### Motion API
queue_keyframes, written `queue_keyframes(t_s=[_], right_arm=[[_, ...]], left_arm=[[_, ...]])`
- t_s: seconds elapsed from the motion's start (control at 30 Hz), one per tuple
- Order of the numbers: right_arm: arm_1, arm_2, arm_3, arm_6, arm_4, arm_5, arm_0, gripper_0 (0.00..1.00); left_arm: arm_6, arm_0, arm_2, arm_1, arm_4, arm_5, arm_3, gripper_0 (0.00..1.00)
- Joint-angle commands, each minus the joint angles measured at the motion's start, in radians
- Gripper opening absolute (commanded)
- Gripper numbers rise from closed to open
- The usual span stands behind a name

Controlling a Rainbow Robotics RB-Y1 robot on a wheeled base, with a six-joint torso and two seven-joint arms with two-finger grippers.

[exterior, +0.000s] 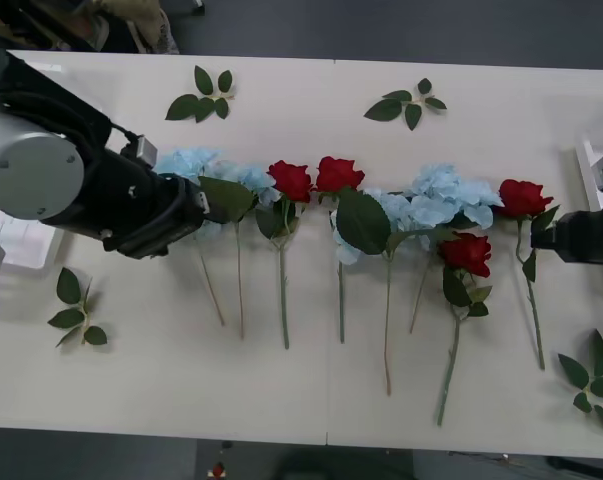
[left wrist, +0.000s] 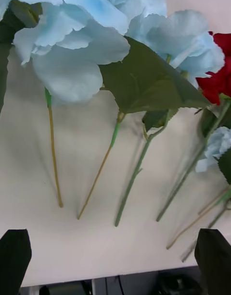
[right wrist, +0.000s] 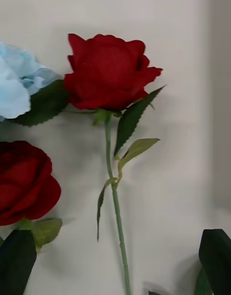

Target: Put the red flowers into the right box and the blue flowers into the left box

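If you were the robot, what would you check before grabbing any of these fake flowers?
1. Left gripper open, black fingers apart: ok.
2. Left gripper over the pale blue fabric flowers at the row's left end: ok.
3. Right gripper beside the rightmost deep-red artificial rose: ok.
4. That rose's thin green stem free of neighbouring flowers: ok.
5. Right gripper fingers open: ok.
6. White plastic right box within reach, only its rim at the table's right edge visible: cannot tell.
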Motion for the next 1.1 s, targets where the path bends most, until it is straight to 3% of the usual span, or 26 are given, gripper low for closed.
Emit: queue_keyframes(t_s=[0.03, 0.33, 0.67, 1.1], right_arm=[[-0.014, -0.011, 0.036, -0.029, 0.009, -0.045, 0.005, 1.0], [-0.014, 0.021, 0.12, -0.02, 0.049, -0.135, 0.005, 1.0], [-0.011, 0.114, 0.214, -0.013, 0.082, -0.244, -0.025, 1.0], [0.034, 0.168, 0.294, -0.002, 0.097, -0.252, -0.101, 1.0]], left_arm=[[0.008, -0.047, -0.052, 0.018, -0.05, -0.062, 0.013, 1.0], [0.003, -0.111, -0.098, 0.015, -0.14, -0.074, 0.135, 1.0], [-0.01, -0.156, -0.133, 0.01, -0.188, -0.183, 0.292, 1.0], [-0.012, -0.23, -0.251, -0.034, -0.32, -0.255, 0.45, 1.0]])
